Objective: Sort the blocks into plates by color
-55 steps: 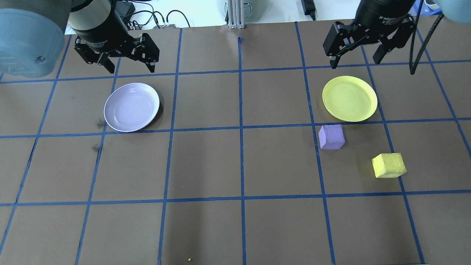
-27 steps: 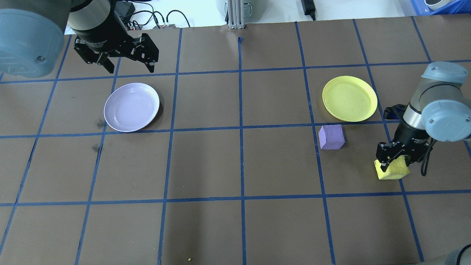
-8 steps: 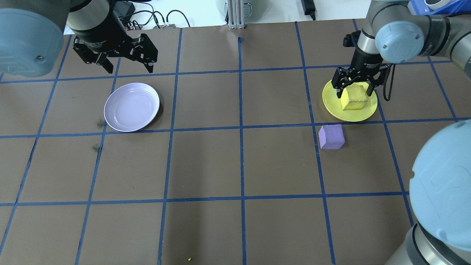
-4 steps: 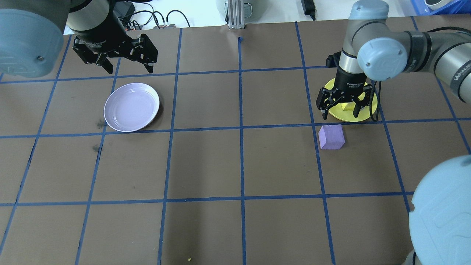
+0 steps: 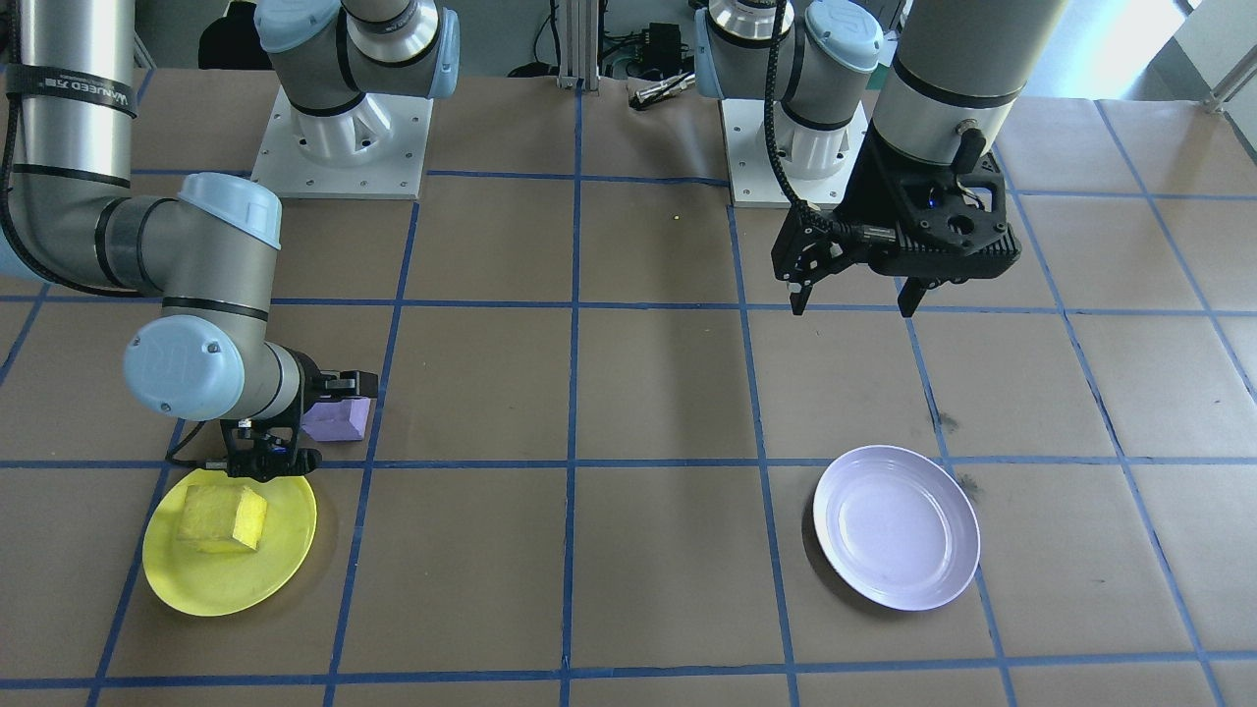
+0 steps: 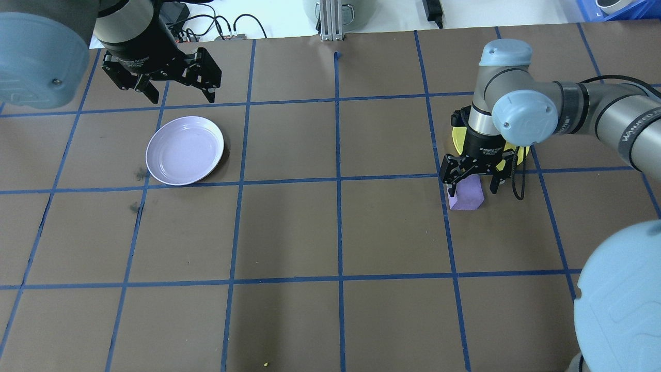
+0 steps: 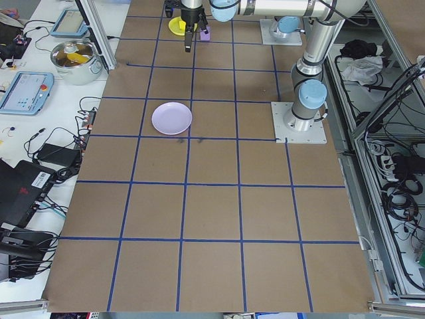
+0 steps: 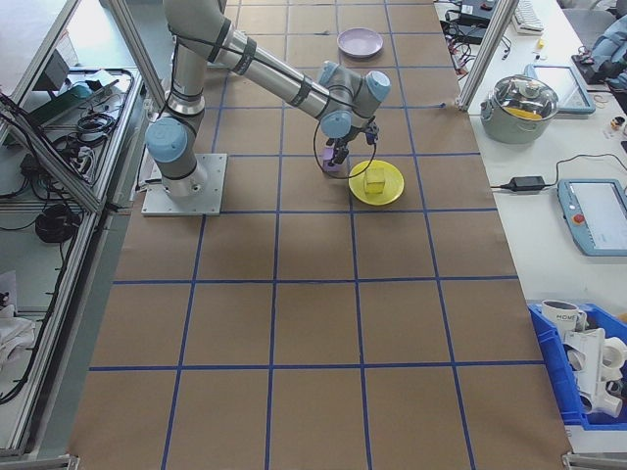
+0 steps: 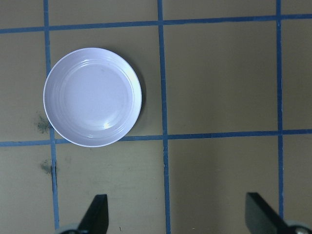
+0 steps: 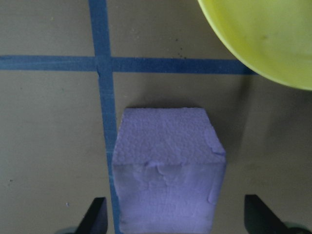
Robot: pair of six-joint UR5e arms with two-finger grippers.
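Silver arms (image 5: 59,118), pale-blue joint caps (image 6: 519,111), black end effectors, black cables.

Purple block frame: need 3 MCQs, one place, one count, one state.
1. Where is the yellow block?
A. in the yellow plate
B. in the lavender plate
C. on the table paper

2. How many blocks lie in the lavender plate?
A. two
B. one
C. none

3. How does the right gripper stand?
A. shut on the purple block
B. open over the purple block
C. open over the lavender plate

Key: 1 A, the front view shows the yellow block resting inside the yellow plate. 2 C, the left wrist view shows that plate bare. 3 B, the right wrist view shows the jaws wide on either side of the purple block, apart from it, with the block on the table beside the yellow plate.
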